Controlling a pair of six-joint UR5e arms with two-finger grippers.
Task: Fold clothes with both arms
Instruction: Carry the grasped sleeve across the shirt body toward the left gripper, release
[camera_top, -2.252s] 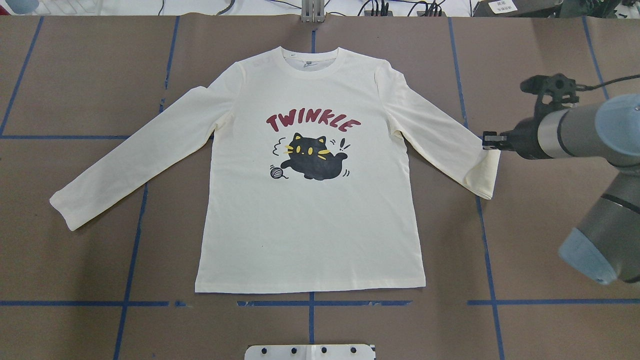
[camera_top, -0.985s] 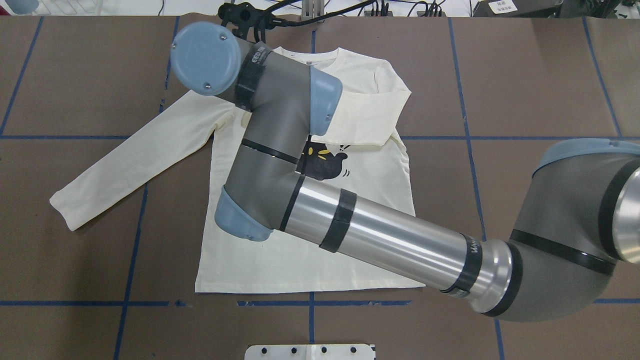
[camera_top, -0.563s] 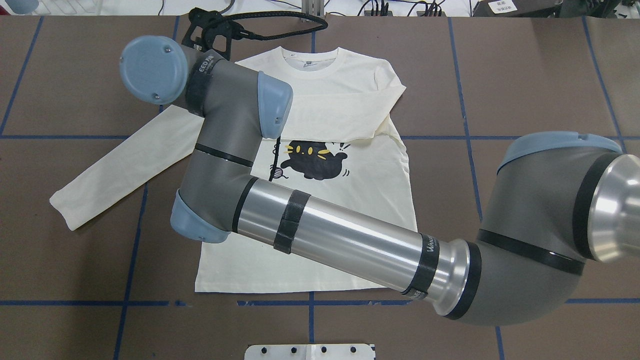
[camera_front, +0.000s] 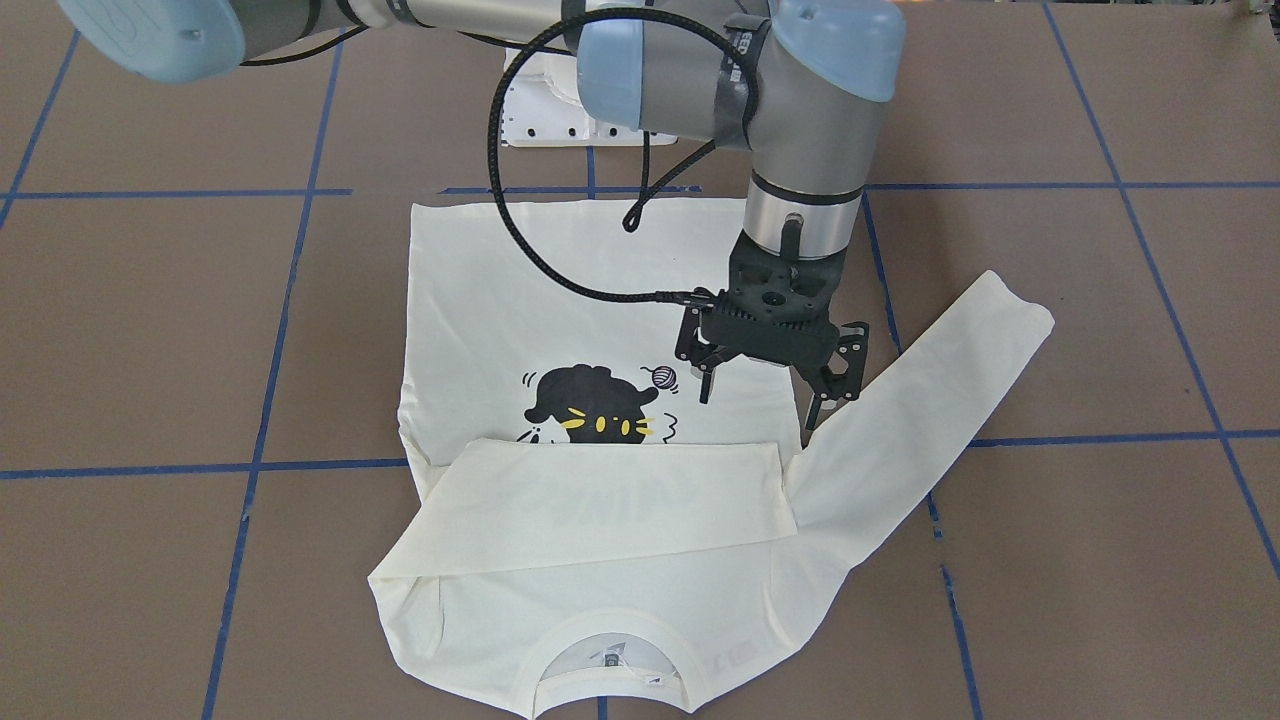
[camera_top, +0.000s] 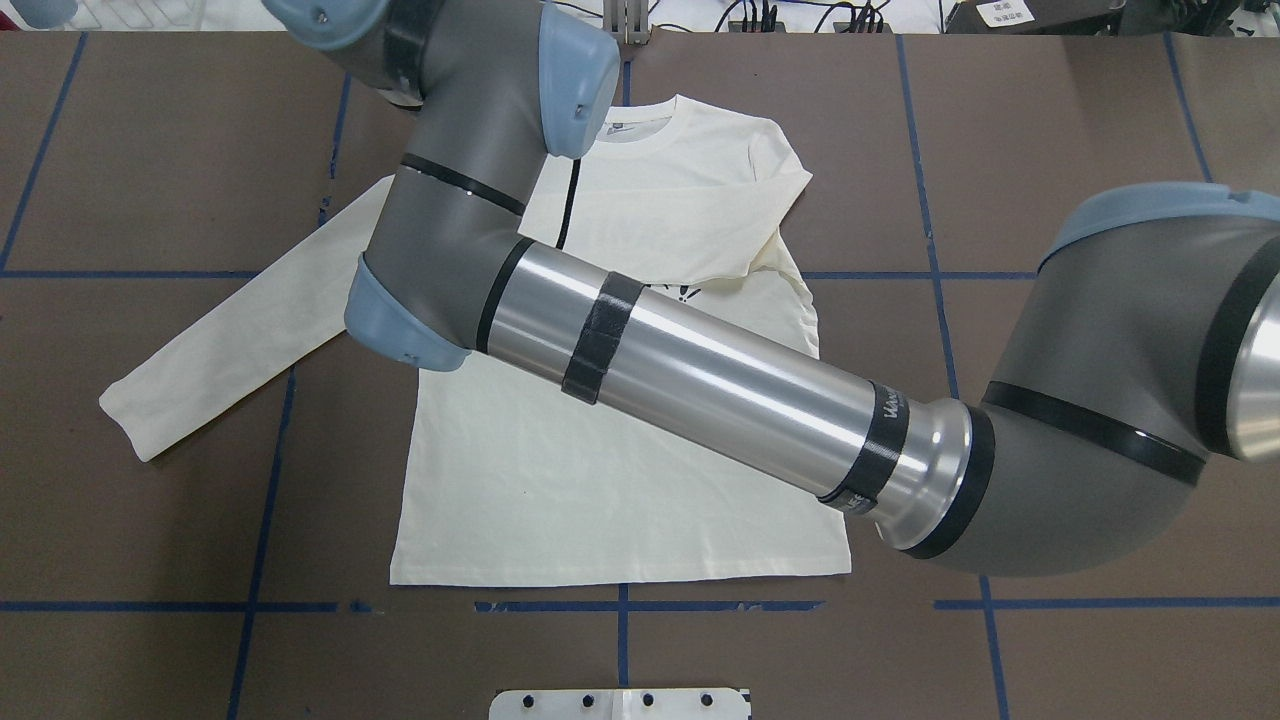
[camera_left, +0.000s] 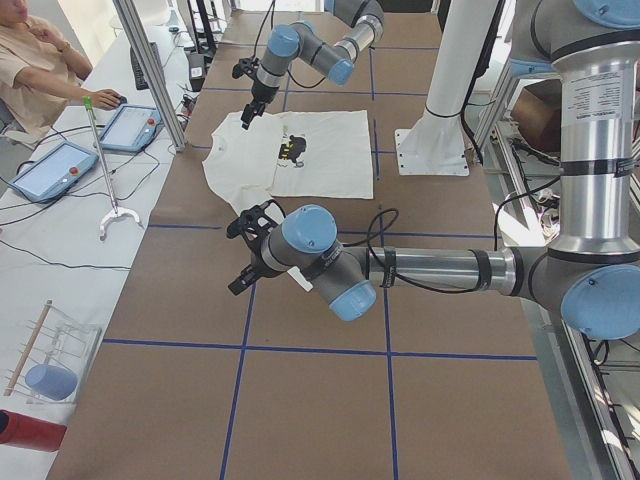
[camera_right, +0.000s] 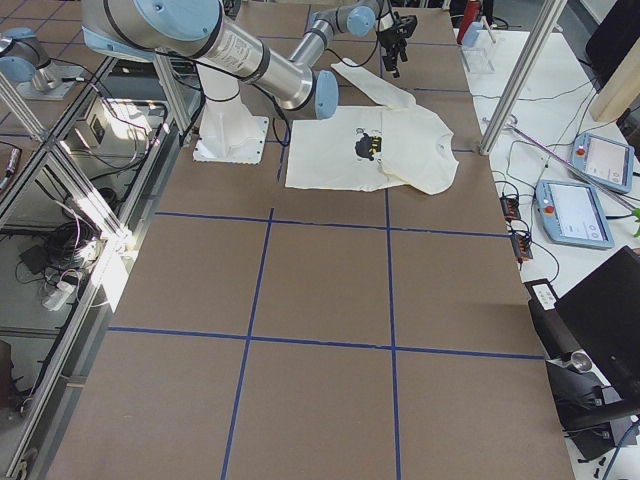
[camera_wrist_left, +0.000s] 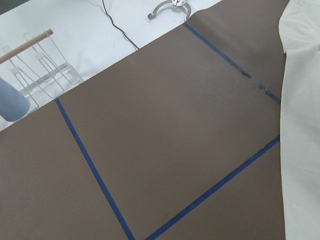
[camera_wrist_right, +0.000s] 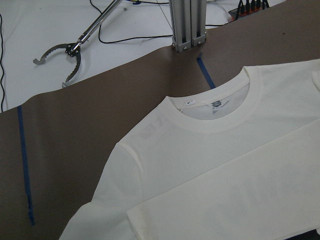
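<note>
The cream T-shirt (camera_front: 560, 300) lies flat, print side up. Its left sleeve (camera_front: 610, 500) is folded across the chest and covers the lettering; the black cat print (camera_front: 590, 400) shows. The right sleeve (camera_front: 930, 380) lies stretched out, as in the overhead view (camera_top: 230, 340). My right arm (camera_top: 700, 380) reaches across the shirt. My right gripper (camera_front: 760, 405) is open and empty, well above the shirt beside the right armpit. My left gripper (camera_left: 240, 255) shows only in the exterior left view, above bare table away from the shirt; it is open.
A white base plate (camera_top: 620, 703) sits at the robot's edge of the table. Blue tape lines (camera_top: 262, 500) cross the brown table. A metal post (camera_wrist_right: 187, 25) stands past the collar. An operator (camera_left: 40, 60) and tablets (camera_left: 130, 125) are beyond the far edge.
The left sleeve, stretched out at first, now lies folded across the chest. My right arm crossed over the shirt, then its wrist rose near the right armpit.
</note>
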